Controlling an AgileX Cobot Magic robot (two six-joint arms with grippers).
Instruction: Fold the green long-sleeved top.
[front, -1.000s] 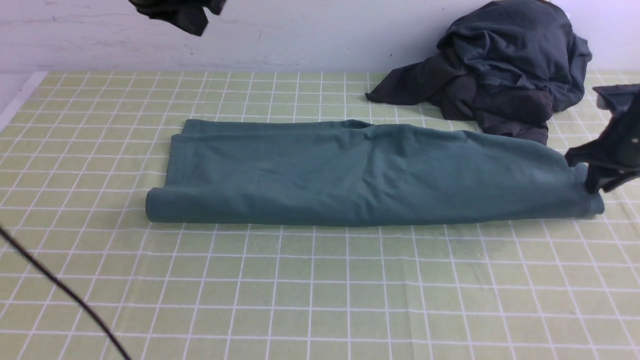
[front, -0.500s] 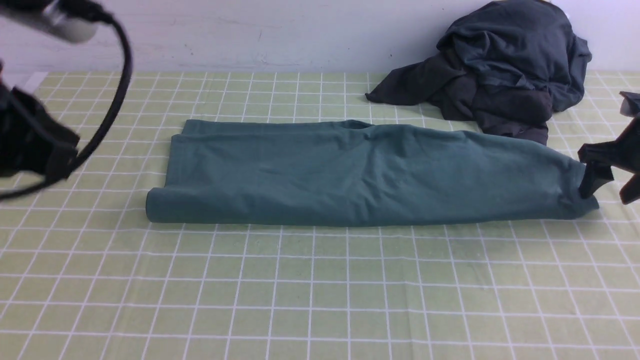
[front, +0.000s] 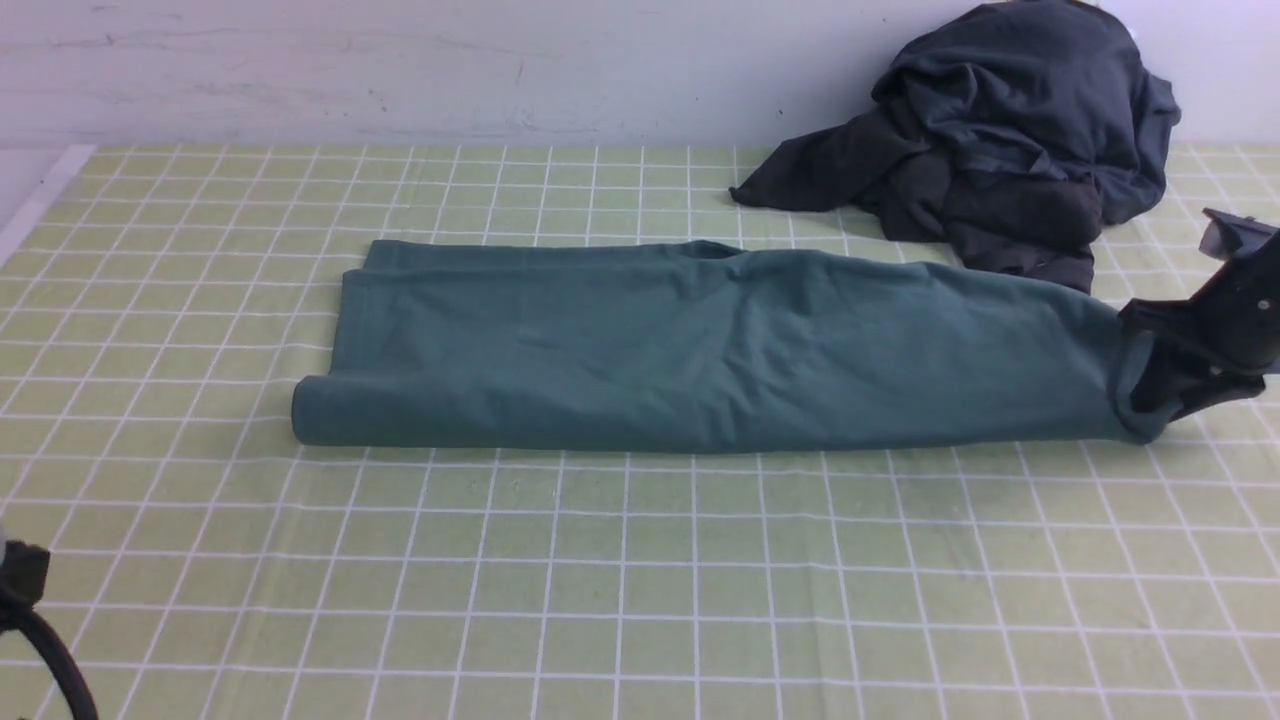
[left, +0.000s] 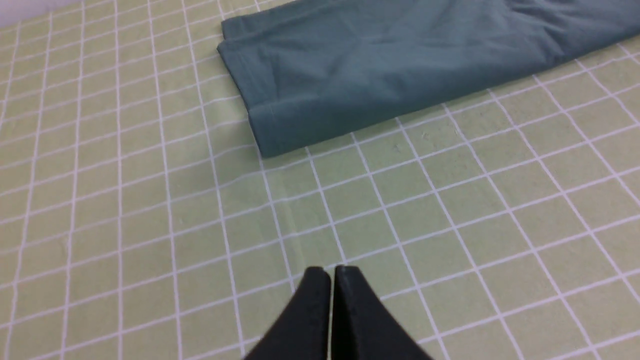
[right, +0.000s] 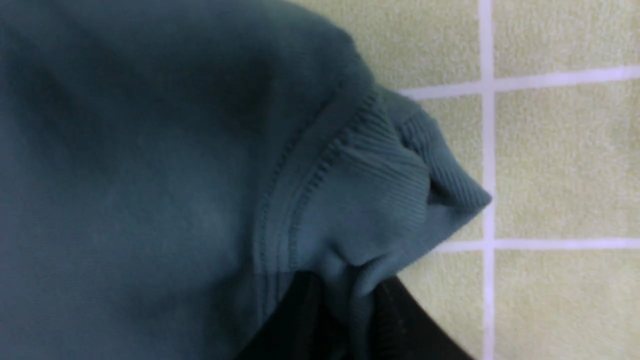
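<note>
The green long-sleeved top (front: 700, 345) lies folded into a long band across the middle of the table. My right gripper (front: 1150, 395) is closing on the ribbed hem at the band's right end; the right wrist view shows that ribbed cloth (right: 380, 175) between the black fingers (right: 400, 325). My left gripper (left: 331, 272) is shut and empty, over bare table in front of the band's left end (left: 280, 130). In the front view only a bit of the left arm shows at the lower left corner.
A heap of dark charcoal-grey garments (front: 1000, 140) lies at the back right, close behind the top's right end. The green checked tablecloth (front: 640, 580) covers the table. A white wall runs along the back edge.
The left arm swung from the upper left down out of the front view. The right gripper drew the top's right end slightly left.
</note>
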